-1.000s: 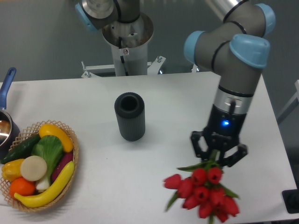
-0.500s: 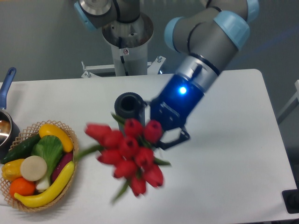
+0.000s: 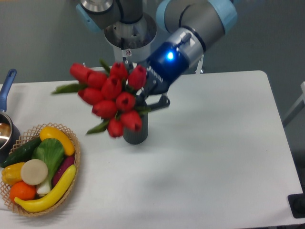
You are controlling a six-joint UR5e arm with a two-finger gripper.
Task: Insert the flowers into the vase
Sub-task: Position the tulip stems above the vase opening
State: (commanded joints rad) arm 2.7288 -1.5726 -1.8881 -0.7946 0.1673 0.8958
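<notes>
A bunch of red tulip flowers (image 3: 109, 95) with green leaves hangs tilted in the air, heads pointing left, held by my gripper (image 3: 148, 99), which is shut on the stems. The bunch covers most of the dark grey ribbed vase (image 3: 137, 132), of which only the lower body shows, standing upright at the table's middle. The vase's mouth is hidden behind the blooms, so I cannot tell whether the stems are over or inside it. My arm reaches in from the upper right, its blue light facing the camera.
A woven basket (image 3: 72, 162) of fruit and vegetables sits at the front left. A pot with a blue handle (image 3: 6, 86) is at the left edge. The robot's base column (image 3: 128, 38) stands behind the table. A dark object (image 3: 299, 205) sits at the lower right corner.
The arm has swung from the table's front right up and left, carrying the flowers. Half a second ago they hung in front of the vase; now they are higher, over the vase's top.
</notes>
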